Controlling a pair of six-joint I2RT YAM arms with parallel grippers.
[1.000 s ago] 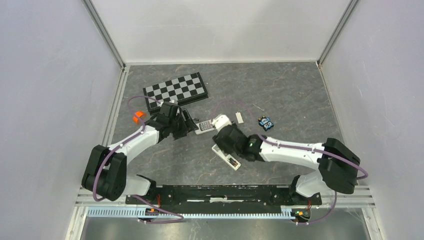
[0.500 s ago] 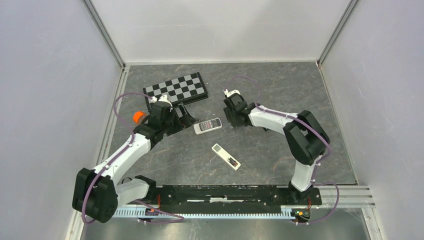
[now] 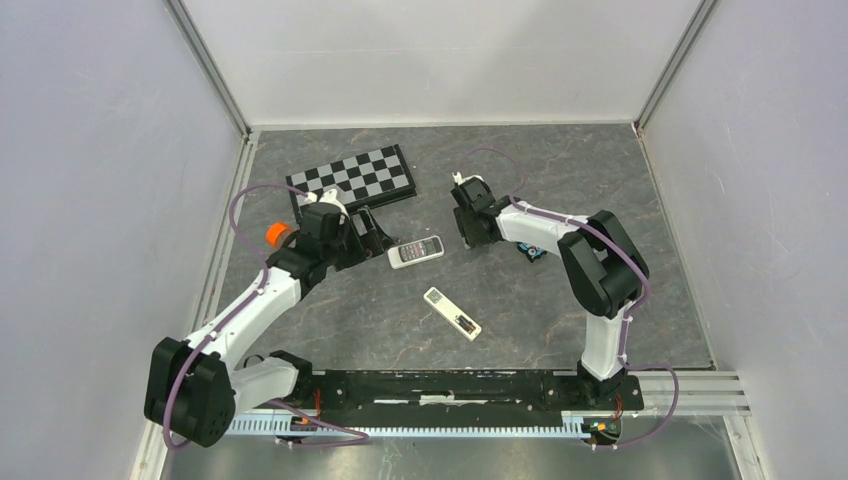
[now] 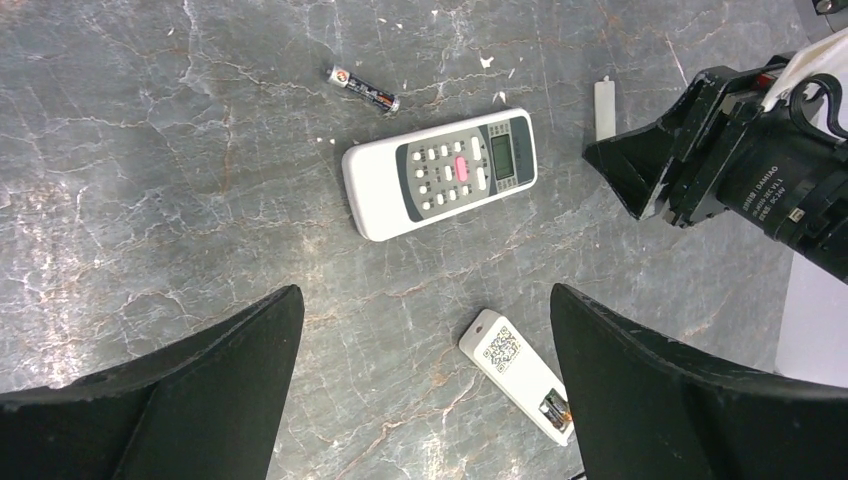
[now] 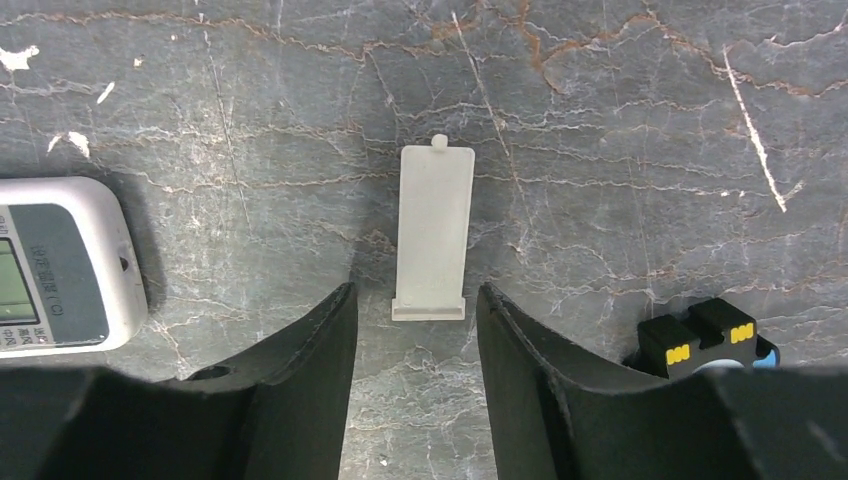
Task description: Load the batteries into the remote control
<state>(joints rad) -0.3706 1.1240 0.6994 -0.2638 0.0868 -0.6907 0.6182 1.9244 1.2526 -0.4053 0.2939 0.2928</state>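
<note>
A robot lab cell: white panels [image 3: 440,60] in metal framing wall a grey worktop [image 3: 560,170], with a black mounting rail [image 3: 440,383] at its near edge and a checkerboard [image 3: 352,177] farther back.

A dark marbled table [image 3: 590,170] was seen. Laid on it were a checkerboard [image 3: 352,180], a buttoned grey-white remote [image 4: 440,172], one loose battery [image 4: 362,88] near it, the slim white remote control [image 4: 518,373], a white cover plate [image 5: 433,232] and a black-and-blue gadget [image 5: 705,345].
</note>
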